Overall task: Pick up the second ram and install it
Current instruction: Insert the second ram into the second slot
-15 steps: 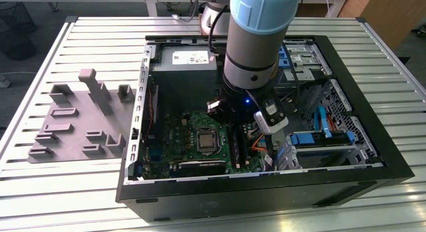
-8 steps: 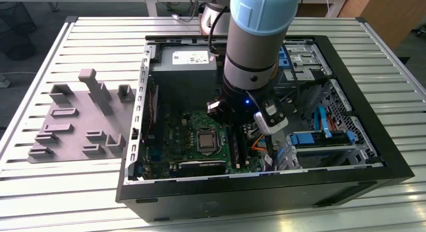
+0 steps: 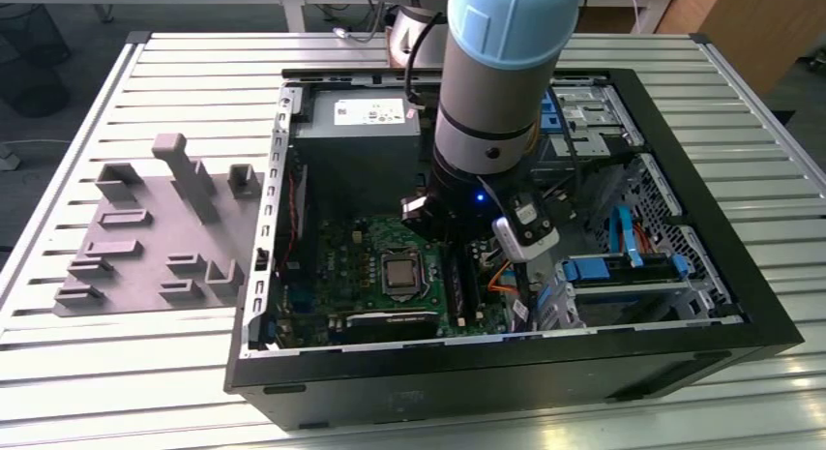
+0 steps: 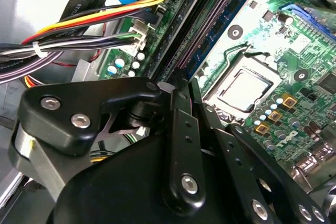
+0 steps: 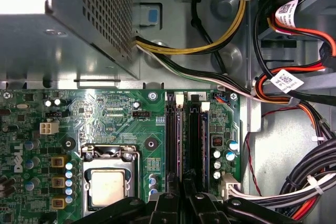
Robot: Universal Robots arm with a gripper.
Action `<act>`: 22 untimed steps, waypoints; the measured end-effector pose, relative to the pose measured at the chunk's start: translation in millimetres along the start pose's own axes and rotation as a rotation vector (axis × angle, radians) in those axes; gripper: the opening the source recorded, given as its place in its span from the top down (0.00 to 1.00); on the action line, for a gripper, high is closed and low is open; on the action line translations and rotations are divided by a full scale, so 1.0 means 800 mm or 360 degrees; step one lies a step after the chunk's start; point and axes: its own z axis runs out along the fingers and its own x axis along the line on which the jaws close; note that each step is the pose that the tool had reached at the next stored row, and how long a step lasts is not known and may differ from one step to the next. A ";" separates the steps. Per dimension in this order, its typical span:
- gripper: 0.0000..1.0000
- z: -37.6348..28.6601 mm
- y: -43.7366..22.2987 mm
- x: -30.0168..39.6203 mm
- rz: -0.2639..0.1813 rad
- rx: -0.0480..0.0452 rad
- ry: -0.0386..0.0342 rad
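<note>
The arm [image 3: 497,82] reaches straight down into an open computer case [image 3: 516,358] that lies on its side on a slatted metal table [image 3: 130,373]. In the exterior view its wrist sits low inside the case, over the green motherboard [image 3: 348,266] and just beside the square processor socket [image 3: 402,273], towards the exterior view's right of it.

In both wrist views the gripper [image 5: 184,190] [image 4: 181,85] hangs directly above the row of long black memory slots [image 5: 175,140] [image 4: 205,24], lined up with their length. It is almost closed, but I cannot tell whether it has hold of anything: its black links cover the spot where a stick would sit.

The second ram cannot be picked out with certainty. In the first wrist view a dark strip [image 5: 202,140] stands in the slot nearest the small round capacitors, but which stick it is I cannot tell.

Bundled black, yellow and orange cables [image 4: 79,40] [image 5: 294,182] run beside the slots on the side away from the processor socket [image 5: 107,187] [image 4: 244,87]. The grey power supply box [image 3: 355,131] fills the far end of the case. On the table at the exterior view's left lies a grey holder plate [image 3: 142,247] with upright blocks, well apart from the arm
</note>
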 end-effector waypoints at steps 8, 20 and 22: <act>0.86 0.0022 -0.0001 0.0000 0.0000 0.0000 0.0003; 0.86 0.0011 0.0009 -0.0011 -0.0008 0.0000 0.0012; 0.86 0.0011 0.0010 -0.0012 -0.0009 0.0000 0.0012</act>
